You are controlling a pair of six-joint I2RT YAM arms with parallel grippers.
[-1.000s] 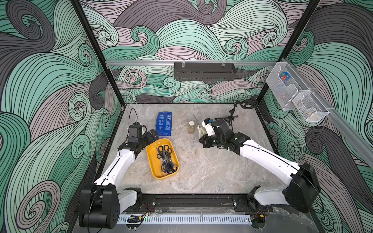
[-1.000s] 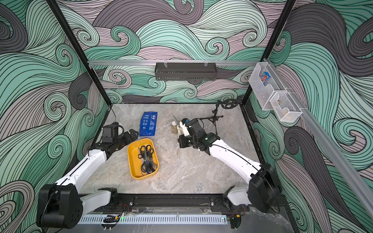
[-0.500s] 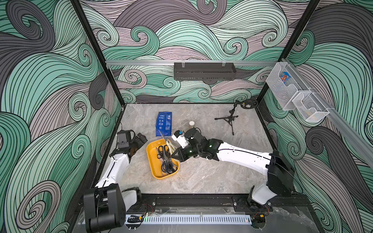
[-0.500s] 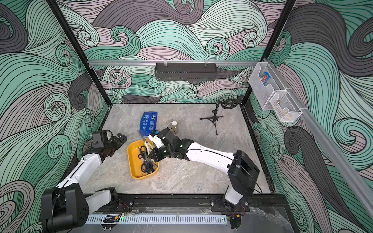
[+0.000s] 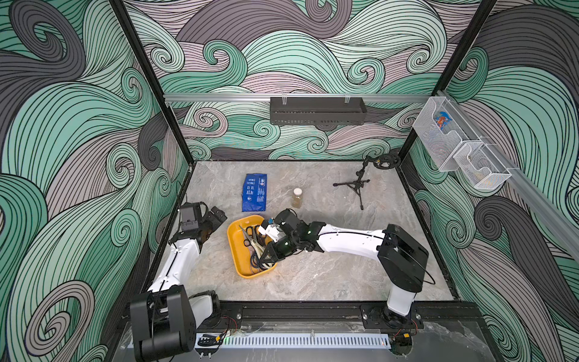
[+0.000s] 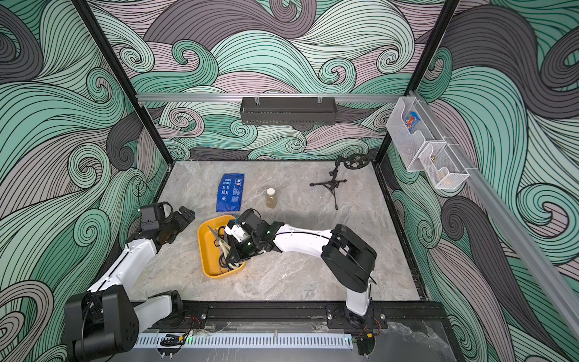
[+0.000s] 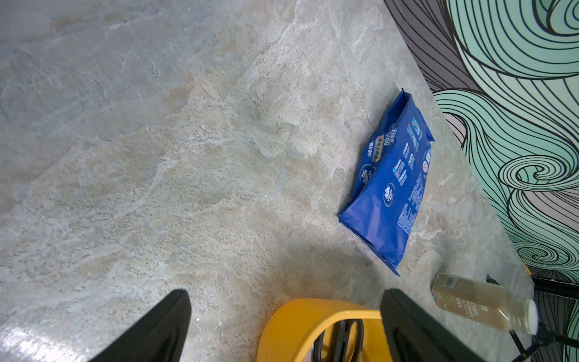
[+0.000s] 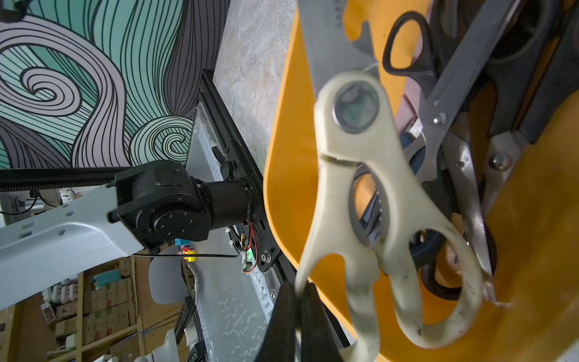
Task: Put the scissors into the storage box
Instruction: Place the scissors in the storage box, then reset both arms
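Pinching one handle loop of the cream shears (image 8: 360,175), right gripper (image 8: 297,293) is clamped tight. Shears hang tilted over the yellow box (image 5: 234,250), above black scissors (image 8: 451,103) lying inside. Left gripper (image 5: 218,218) has jaws apart, empty, just beside the box.

Cream shears (image 8: 354,145) blurred, blade cut off at edge, storage box (image 8: 291,188) only partly in frame.

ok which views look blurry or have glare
right wrist: the cream shears sit too close and read soft, the black scissors behind are sharper; left wrist: a glare patch on the table; both top views: sharp, evenly lit
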